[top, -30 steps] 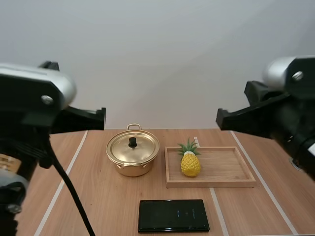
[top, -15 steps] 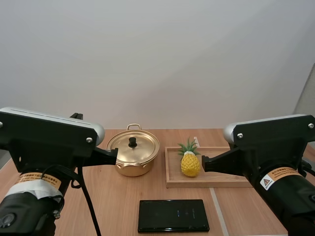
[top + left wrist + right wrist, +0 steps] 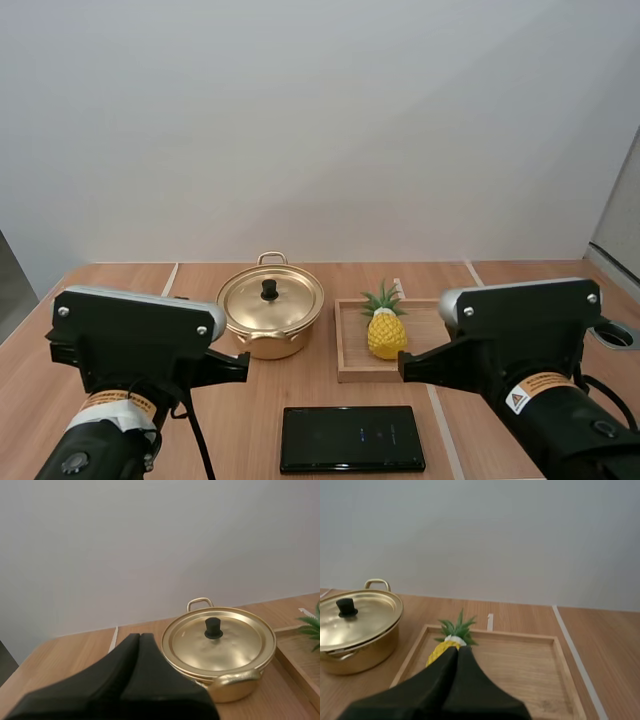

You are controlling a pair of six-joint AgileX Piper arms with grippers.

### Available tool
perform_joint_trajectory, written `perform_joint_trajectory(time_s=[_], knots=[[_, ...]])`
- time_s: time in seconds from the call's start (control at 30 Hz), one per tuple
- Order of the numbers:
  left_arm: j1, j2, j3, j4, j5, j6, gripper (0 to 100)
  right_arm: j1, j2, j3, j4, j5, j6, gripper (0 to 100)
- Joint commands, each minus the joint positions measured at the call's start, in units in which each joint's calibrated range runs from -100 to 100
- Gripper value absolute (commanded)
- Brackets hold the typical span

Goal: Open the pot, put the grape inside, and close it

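Facing lidded pot (image 3: 218, 645) (left gripper (image 3: 140, 638) closed)

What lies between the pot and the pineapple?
High view: beside the pot, a narrow strip of bare table, then the left rim and floor of the wooden tray.

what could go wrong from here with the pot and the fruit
1. The fruit on the tray is a pineapple, not a grape; with its leaves it may be too tall for the lid to close over it.
2. The lid's knob is small, and the left gripper and right gripper are both shut; an off-centre pinch could slip off.
3. The black device lying near the arms might get knocked.
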Motion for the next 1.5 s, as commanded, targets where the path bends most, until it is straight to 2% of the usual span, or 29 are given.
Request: perform_joint_trajectory(time_s=[0.0,0.27,0.53,0.83,1.1,1.47], knots=[[0.05,-0.2,1.04,0.38,-1.32,-0.59,0,-0.26,-0.48,2.51,0.13,-0.49,-0.21,0],[0.05,-0.2,5.21,0.38,-1.17,-0.59,0,-0.26,-0.48,4.42,0.13,-1.12,-0.21,0],[0.05,-0.2,5.21,-0.89,3.45,-1.02,0,-0.32,-0.48,4.42,0.13,-1.12,-0.21,0],[0.05,-0.2,5.21,-0.86,3.46,-0.92,0,-2.23,-0.48,4.42,0.13,-1.12,-0.21,0],[0.05,-0.2,5.21,-0.86,3.46,-0.92,0,-2.23,-0.48,4.42,0.13,-1.12,-0.21,0],[0.05,-0.2,5.21,-0.86,3.46,-0.92,0,-2.25,-0.48,8.86,0.13,-4.51,-0.21,0]])
